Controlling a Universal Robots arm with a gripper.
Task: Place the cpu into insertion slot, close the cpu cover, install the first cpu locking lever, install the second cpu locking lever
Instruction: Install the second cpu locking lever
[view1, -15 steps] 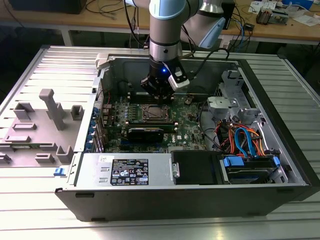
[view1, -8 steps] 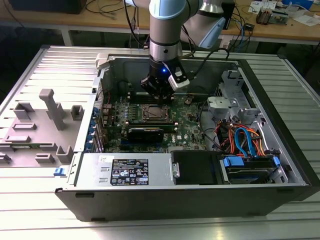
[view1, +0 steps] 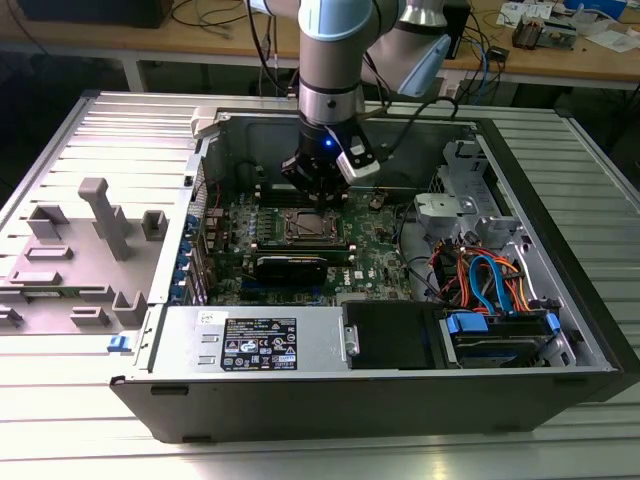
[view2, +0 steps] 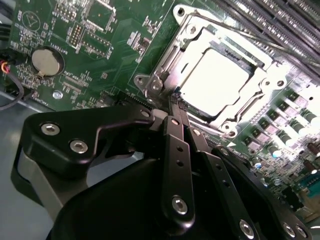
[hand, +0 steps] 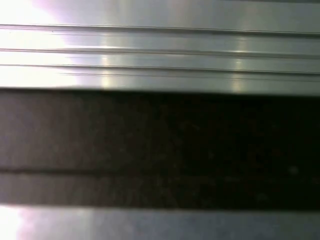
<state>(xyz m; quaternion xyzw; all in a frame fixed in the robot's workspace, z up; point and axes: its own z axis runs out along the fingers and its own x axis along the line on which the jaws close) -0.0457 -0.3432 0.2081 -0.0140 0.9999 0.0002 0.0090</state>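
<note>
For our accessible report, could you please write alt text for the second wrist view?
The black gripper has its jaws closed together, tips at the edge of the insertion slot on the green motherboard. The silver cpu sits in the slot with the cpu cover lying around it. A round coin battery is nearby.

- An electronics lab or workshop, by the look of it.
- An open computer case (view1: 400, 300) lies on a ribbed metal table (view1: 560, 150), its green motherboard (view1: 300, 240) and coloured cables (view1: 480, 275) bared.
- A robot arm (view1: 330, 60) hangs over the case.
- Behind stand wooden benches (view1: 560, 55) strewn with cables and small parts.
- Grey fixture blocks (view1: 100, 215) sit on the table beside the case.
</note>
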